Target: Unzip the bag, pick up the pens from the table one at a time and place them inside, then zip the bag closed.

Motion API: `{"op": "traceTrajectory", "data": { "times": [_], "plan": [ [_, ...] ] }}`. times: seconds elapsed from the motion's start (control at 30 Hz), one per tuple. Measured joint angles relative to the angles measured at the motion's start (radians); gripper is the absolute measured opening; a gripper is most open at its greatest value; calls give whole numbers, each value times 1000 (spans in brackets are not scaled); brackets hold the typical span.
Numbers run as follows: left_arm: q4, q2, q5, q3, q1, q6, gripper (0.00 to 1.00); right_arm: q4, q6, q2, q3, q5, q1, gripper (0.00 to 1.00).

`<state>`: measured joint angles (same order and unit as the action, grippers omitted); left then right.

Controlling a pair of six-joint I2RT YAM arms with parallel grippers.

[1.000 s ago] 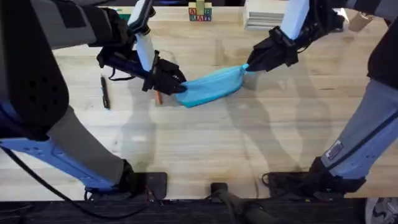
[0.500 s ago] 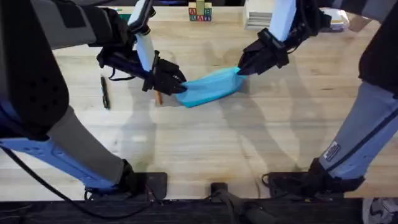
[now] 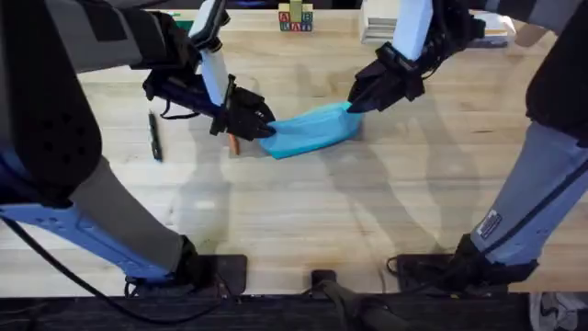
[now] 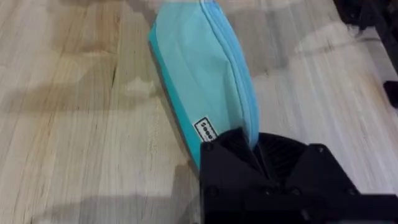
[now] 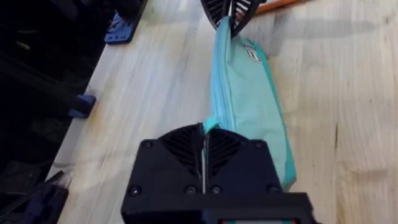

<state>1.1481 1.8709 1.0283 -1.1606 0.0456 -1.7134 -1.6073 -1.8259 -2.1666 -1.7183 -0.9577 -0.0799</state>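
Far edge of a light wooden tabletop [image 3: 303,230] with plank grain. Small lettered toy blocks [image 3: 295,18] stand at the middle of that edge, with a white ribbed object [image 3: 378,26] just to their right. Soft shadows fall across the planks. Dark floor lies beyond the table's side.

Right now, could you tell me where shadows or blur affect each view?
Overhead: the left arm's near link looms large and blurred; soft arm shadows cross the table. Left wrist: a shadow falls beside the bag. Right wrist: the bag reads sharp.
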Motion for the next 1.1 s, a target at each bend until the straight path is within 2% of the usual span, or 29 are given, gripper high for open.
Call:
{"op": "traceTrajectory", "data": {
  "times": [0.83,1.1],
  "plan": [
    [0,0,0,0,0,0,42,59,0,0,-2,-2,-180,28],
    [0,0,0,0,0,0,42,123,0,0,-2,-42,-228,29]
  ]
}}
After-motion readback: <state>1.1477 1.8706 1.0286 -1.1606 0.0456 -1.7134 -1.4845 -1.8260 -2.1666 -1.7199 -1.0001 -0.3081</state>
